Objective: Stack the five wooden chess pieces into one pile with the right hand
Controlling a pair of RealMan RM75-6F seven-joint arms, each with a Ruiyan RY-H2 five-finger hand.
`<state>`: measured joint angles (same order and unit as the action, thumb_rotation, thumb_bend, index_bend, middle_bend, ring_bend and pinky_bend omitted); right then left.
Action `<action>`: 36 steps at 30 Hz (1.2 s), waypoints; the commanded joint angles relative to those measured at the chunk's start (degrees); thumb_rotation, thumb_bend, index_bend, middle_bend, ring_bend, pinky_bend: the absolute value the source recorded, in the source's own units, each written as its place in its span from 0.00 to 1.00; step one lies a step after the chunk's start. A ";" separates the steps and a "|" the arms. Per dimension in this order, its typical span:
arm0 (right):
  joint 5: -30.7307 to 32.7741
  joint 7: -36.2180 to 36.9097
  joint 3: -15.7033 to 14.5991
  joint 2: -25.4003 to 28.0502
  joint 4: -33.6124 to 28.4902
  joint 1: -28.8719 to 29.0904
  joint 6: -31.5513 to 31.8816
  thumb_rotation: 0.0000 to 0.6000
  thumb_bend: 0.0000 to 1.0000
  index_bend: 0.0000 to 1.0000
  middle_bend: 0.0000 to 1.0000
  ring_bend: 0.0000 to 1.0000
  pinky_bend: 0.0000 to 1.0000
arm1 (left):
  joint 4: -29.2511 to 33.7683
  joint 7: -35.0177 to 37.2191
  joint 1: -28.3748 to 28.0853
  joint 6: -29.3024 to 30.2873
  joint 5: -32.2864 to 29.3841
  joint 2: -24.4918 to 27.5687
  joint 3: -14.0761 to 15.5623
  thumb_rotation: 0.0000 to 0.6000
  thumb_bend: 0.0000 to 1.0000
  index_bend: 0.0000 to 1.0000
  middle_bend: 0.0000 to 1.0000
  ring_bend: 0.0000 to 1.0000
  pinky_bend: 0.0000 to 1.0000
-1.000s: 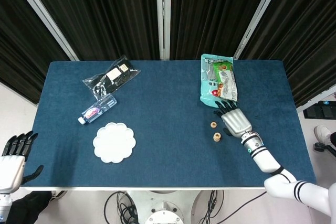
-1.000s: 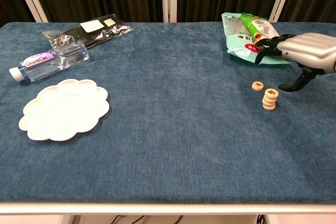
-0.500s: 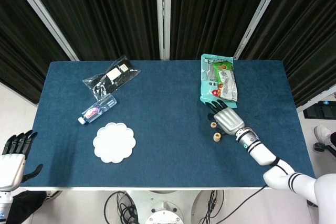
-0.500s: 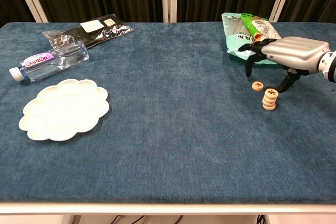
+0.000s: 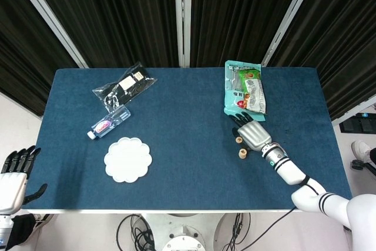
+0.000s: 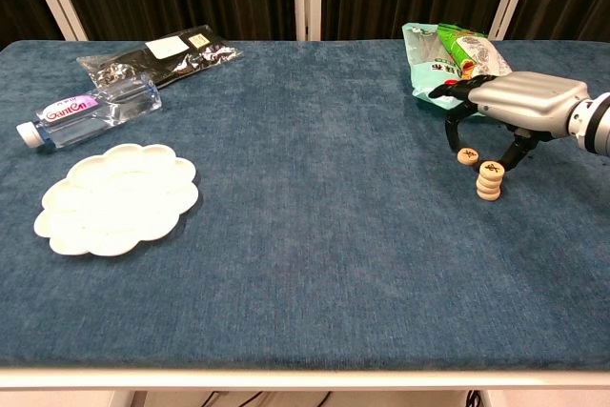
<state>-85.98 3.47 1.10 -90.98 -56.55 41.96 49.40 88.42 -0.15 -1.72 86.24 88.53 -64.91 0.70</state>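
Compared with a second earlier, the right hand had slid leftward and lower over the table, from beside the snack bag to a spot just behind and right of the loose chess piece. Its dark fingers were spread and arched downward, one ahead of that single disc and the thumb reaching down by the stack of chess pieces, so the hand straddled both; it gripped nothing yet. That posture looked like preparation for pinching the lone piece, the last one lying flat on the blue cloth, just beside the pile near the right end of the table, toward its front edge. From overhead the right hand hid part of the gap between piece and stack, so whether a fingertip touched the disc could not be told.

The left hand hung off the table's front-left corner, fingers apart, empty, and had stayed at the same height there. A flower-shaped white plate, a water bottle and a black packet lay toward the left end, well apart from the work.
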 commanded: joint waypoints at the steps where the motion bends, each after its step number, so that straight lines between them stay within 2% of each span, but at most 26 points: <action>1: 0.28 -0.37 0.14 0.05 -0.10 -0.12 0.03 1.00 0.25 0.45 0.00 0.00 0.00 | 0.02 -0.01 0.00 0.00 0.00 0.00 0.01 1.00 0.24 0.05 0.00 0.00 0.00; 11: 0.77 -0.75 0.35 0.01 -0.03 -0.32 -0.02 1.00 0.25 0.54 0.01 0.00 0.00 | -0.11 -0.10 -0.05 -0.09 -0.11 -0.10 0.00 1.00 0.24 0.05 0.00 0.00 0.00; 18: 0.56 0.39 1.17 1.98 -1.93 -0.86 2.43 1.00 0.25 0.56 0.02 0.00 0.00 | -0.13 -0.17 -0.07 -0.15 -0.15 -0.13 0.03 1.00 0.24 0.05 0.00 0.00 0.00; 24: -1.12 0.86 1.33 7.82 -9.05 -1.56 5.85 1.00 0.25 0.56 0.02 0.00 0.00 | 0.10 -0.48 -0.12 -0.12 0.10 -0.12 0.11 1.00 0.24 0.05 0.00 0.00 0.00; 28: -2.36 -1.61 0.63 11.99 -14.67 -2.14 7.15 1.00 0.25 0.57 0.03 0.00 0.00 | 0.27 -0.72 -0.12 -0.07 0.25 -0.11 0.19 1.00 0.24 0.05 0.00 0.00 0.00; 36: -1.45 -7.41 -1.44 16.89 -23.04 -3.39 4.89 1.00 0.25 0.60 0.03 0.00 0.00 | 0.47 -0.61 -0.12 0.08 0.60 -0.02 0.33 1.00 0.24 0.05 0.00 0.00 0.00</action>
<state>-87.57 -3.12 0.29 -74.99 -78.54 38.91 54.96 88.85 -0.76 -1.85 86.26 89.07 -64.95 1.03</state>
